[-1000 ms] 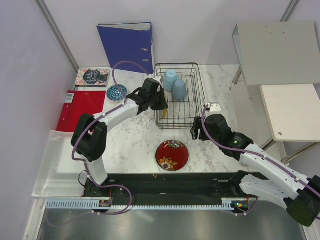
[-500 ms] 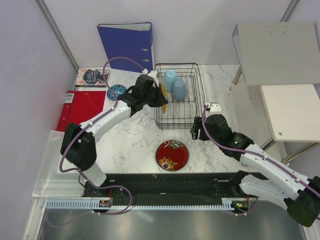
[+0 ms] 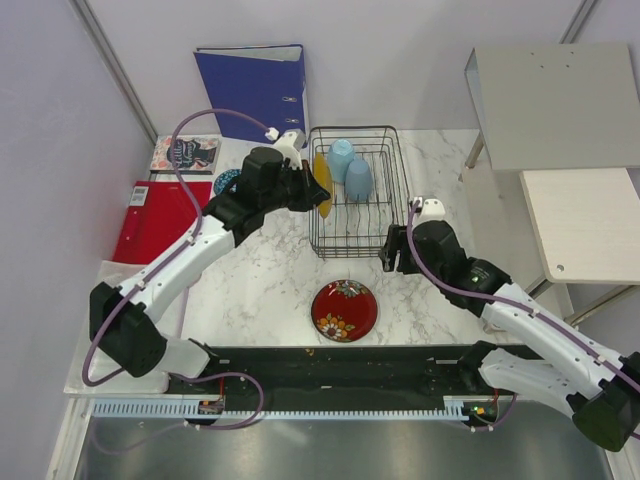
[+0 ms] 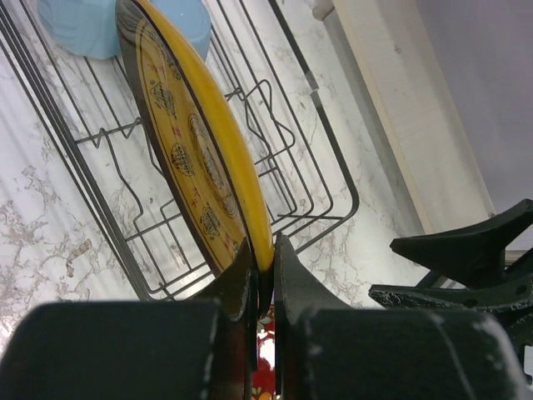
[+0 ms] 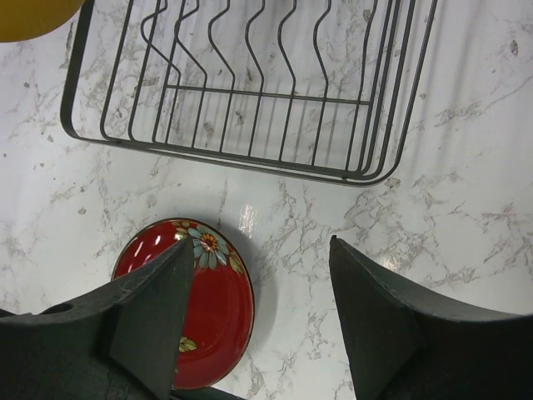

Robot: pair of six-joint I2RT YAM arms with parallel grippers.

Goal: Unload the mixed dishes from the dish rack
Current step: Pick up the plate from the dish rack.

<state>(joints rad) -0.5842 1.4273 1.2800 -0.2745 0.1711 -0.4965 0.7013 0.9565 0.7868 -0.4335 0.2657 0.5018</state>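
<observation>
Two pale blue cups wait racked while the left gripper, pinching the yellow patterned plate over the dish rack, must next pass it to the other gripper; right gripper gapes empty.

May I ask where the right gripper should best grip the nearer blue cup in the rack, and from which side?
Probably across its round wall, coming down from above and the right. The cup seems to stand base up in the rack, so no rim shows to pinch. The left gripper and its yellow plate fill the left side; the open right gripper is free.
</observation>
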